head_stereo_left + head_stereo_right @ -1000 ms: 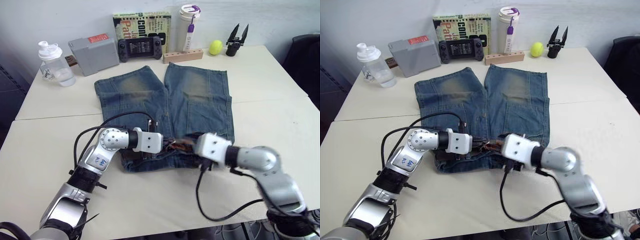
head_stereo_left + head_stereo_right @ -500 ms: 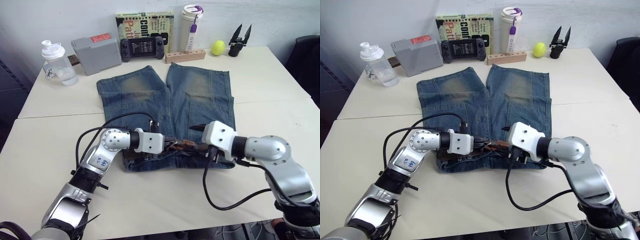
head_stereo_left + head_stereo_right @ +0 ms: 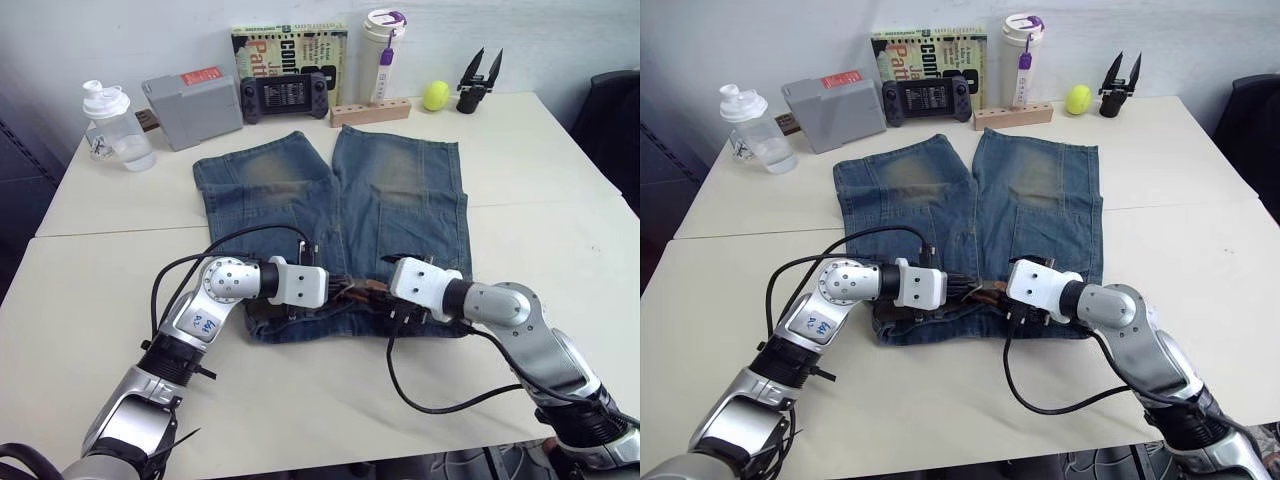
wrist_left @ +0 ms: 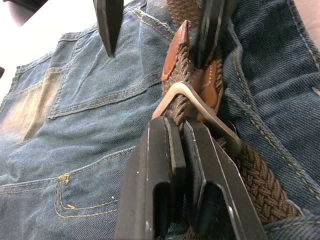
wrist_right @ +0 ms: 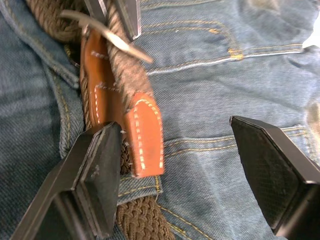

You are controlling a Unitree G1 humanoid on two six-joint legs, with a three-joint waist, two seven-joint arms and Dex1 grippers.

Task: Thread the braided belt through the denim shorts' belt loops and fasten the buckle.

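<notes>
The left hand [image 4: 176,165] pinches the braided belt [image 4: 255,175] at the buckle [image 4: 200,107]. The right hand [image 5: 170,150] pinches the belt's leather tip, on the denim shorts [image 3: 400,190] near the surface's [image 3: 100,270] front edge.

You can't really see the belt loops, they're too small to pick out. The braided belt [image 4: 260,175] runs off the wrist view's edge, and the buckle [image 4: 200,107] sits half behind the left gripper's fingers [image 4: 160,190].

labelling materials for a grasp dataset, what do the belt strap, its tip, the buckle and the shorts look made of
Braided belt: brown woven cord or fabric, matte; the plaited strands show.
Belt tip: tan leather or imitation, smooth, with pale edge stitching.
Buckle: silver-grey metal, dull sheen.
Denim shorts: faded blue denim; twill weave and yellow seams show.
</notes>
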